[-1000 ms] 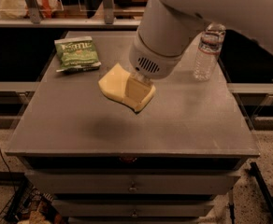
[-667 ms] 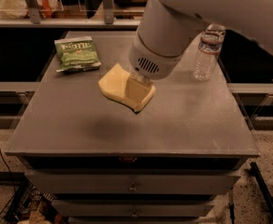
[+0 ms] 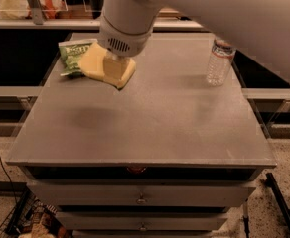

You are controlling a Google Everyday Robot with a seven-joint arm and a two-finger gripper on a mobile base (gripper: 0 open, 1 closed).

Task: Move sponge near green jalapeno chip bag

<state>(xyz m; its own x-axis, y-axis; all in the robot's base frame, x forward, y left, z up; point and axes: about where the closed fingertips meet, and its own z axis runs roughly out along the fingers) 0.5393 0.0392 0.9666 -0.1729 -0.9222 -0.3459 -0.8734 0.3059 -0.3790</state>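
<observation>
Pinching the sponge (image 3: 92,63) between its fingers, the tool (image 3: 113,68) hangs over the far left corner of the surface (image 3: 165,118). The sponge sits directly beneath the tool, its left edge just beside the green jalapeno chip bag (image 3: 72,54); a water bottle (image 3: 218,63) stands well apart.

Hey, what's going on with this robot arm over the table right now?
The robot's end effector is clamped on the sponge at the far left of the table, right next to the chip bag. From this view, the sponge's edge overlaps the bag's right side. A shadow on the tabletop nearer the camera suggests the sponge is held well above the surface and not yet set down. A water bottle stands well apart on the far right.
</observation>
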